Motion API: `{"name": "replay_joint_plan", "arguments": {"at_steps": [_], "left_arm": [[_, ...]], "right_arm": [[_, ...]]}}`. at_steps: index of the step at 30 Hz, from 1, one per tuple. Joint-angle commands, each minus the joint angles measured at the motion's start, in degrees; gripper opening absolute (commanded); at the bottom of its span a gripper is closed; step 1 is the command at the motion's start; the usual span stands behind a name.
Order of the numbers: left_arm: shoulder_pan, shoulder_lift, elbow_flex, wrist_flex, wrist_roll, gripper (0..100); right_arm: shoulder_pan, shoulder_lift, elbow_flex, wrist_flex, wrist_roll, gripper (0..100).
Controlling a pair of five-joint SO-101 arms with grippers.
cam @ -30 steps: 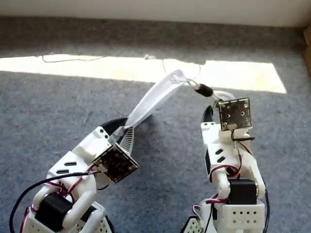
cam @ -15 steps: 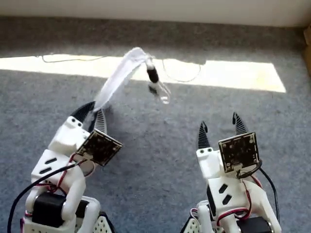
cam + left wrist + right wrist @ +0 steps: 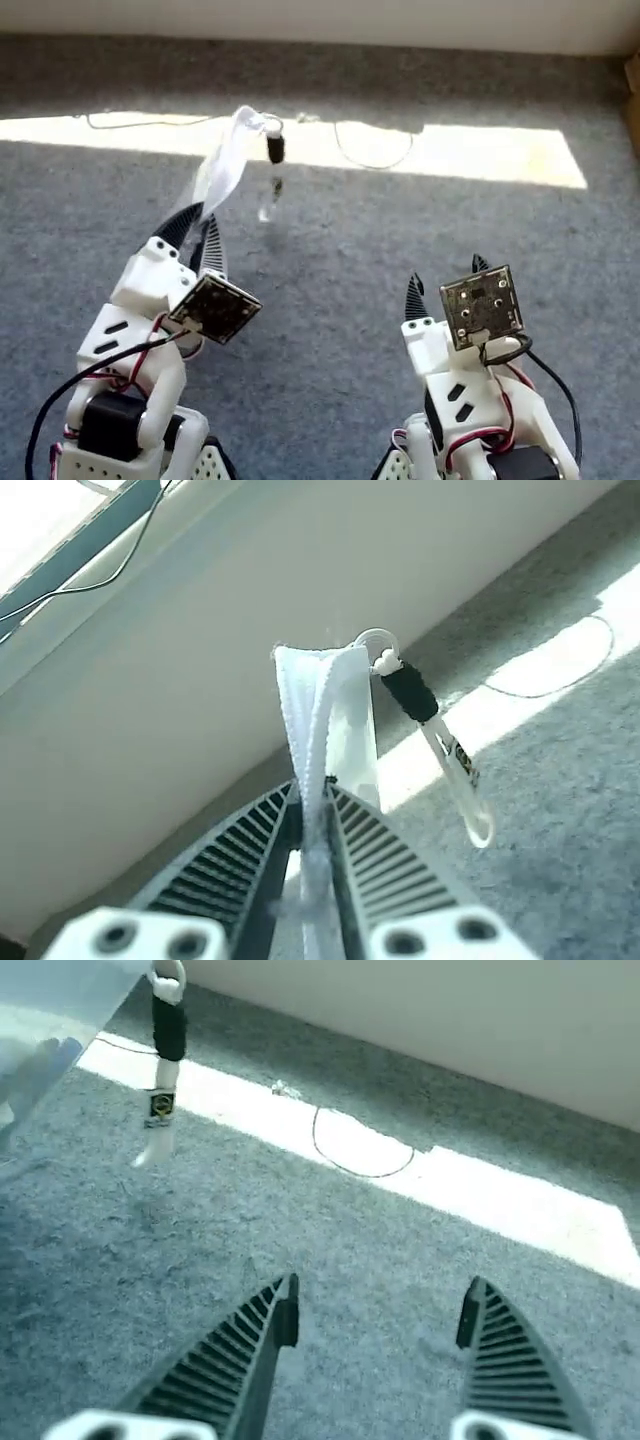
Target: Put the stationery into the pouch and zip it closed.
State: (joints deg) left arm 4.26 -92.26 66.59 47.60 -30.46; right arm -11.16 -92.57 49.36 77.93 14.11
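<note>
Pouch [image 3: 225, 165] hangs clamped in our left end effector [image 3: 195, 232], its pull tab [image 3: 274, 150] dangling beside it, while our right end effector [image 3: 446, 274] gapes empty well away from the pouch, so we judge zipping done and lowering next.

The right gripper [image 3: 446, 274], jaws spread, faces a broad stretch of grey carpet [image 3: 340, 260]. A thin cable loop [image 3: 375, 160] lies flat on it, out in the sunlit strip near the wall [image 3: 320, 20]. To the left, the way is blocked by the clear pouch [image 3: 222, 165] held up in the air by the left gripper [image 3: 192, 232], which pinches its near end. A black-capped pull tag [image 3: 274, 150] dangles from the pouch's far end above the carpet, and the room to pass lies between that tag and the right gripper, which are well apart.
</note>
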Motion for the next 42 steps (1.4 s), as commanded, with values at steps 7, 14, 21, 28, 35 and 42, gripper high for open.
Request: {"name": "replay_joint_plan", "arguments": {"at_steps": [7,14,21,28,35,42], "left_arm": [[9.5,0.1,1.0,-0.5,7.3,1],[16.0,0.1,1.0,3.7,10.2,15],[20.1,0.0,-4.1,5.4,14.5,19],[21.1,0.0,-9.3,10.2,14.6,19],[21.1,-0.6,-9.4,11.3,14.3,11],[21.0,-0.6,-9.4,11.3,14.2,1]], "right_arm": [[-0.4,-0.7,-2.8,2.4,0.4,24.5],[-0.4,-0.7,-2.8,3.8,0.4,24.5],[-0.4,-0.7,-2.7,5.1,0.4,24.5],[-0.4,-0.7,-2.7,5.4,0.2,24.5],[-0.4,-0.7,-2.7,5.5,0.2,21.1],[-0.3,-0.7,-2.6,5.5,3.0,1.9]]}}
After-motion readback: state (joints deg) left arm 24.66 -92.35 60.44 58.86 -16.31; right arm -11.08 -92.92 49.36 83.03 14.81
